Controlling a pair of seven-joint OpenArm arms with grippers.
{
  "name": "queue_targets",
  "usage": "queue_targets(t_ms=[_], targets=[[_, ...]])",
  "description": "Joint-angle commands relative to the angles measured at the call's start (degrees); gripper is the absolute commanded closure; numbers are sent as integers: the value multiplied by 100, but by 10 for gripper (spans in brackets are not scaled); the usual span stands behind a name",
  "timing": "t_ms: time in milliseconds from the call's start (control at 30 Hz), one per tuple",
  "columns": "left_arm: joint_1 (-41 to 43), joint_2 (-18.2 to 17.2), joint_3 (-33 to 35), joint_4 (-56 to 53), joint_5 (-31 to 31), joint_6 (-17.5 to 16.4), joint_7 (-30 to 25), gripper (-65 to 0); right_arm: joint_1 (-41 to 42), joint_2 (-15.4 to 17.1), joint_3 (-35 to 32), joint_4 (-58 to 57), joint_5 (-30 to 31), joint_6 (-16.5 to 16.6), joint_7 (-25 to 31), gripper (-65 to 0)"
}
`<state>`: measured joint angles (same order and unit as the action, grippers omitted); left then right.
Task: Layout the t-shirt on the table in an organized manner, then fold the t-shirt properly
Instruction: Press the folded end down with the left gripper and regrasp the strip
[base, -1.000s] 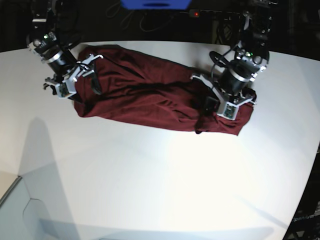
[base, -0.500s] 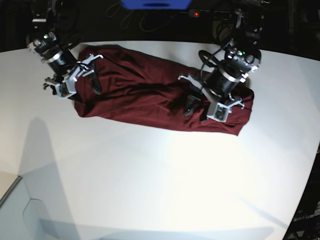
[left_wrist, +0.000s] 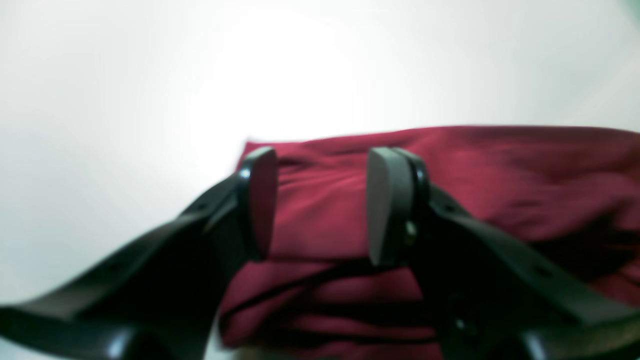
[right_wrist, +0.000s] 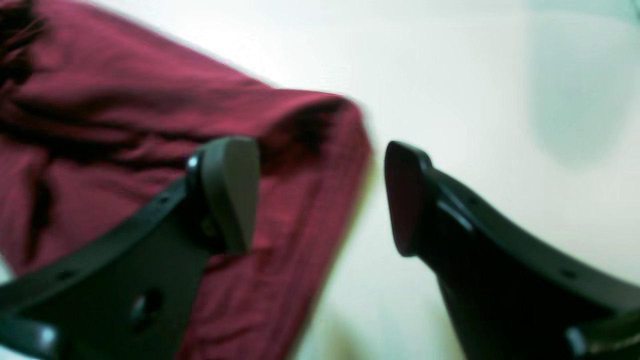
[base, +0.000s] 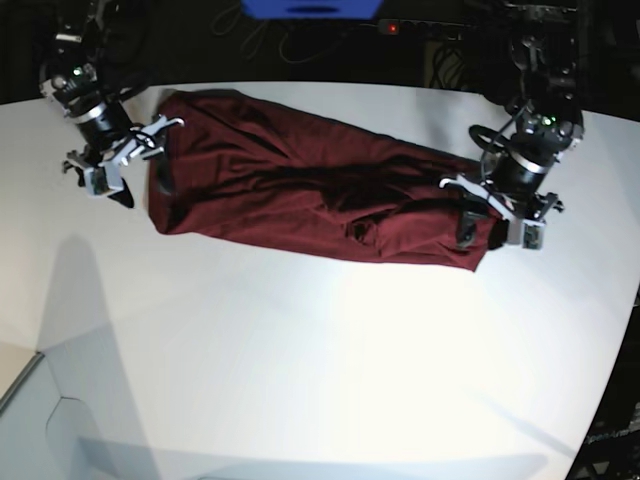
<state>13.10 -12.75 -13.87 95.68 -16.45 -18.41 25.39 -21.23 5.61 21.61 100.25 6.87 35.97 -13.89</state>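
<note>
Both grippers are hanging with jaws apart and empty, left gripper (base: 493, 226) and right gripper (base: 135, 172) flanking the long t-shirt (base: 300, 185) lying on the table (base: 320, 370)

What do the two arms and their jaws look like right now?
Both arms are black, with silver-grey wrist housings, black cables looped alongside and small green lights. The left gripper and right gripper carry curved black fingers ending in flat, rounded dark grey pads.
</note>
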Motion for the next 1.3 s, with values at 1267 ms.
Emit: queue_targets(t_ms=[1267], targets=[[-682,752,1567,-992,612,0,-161,-282,88,-486,288,-508,108,3,-549,-447]])
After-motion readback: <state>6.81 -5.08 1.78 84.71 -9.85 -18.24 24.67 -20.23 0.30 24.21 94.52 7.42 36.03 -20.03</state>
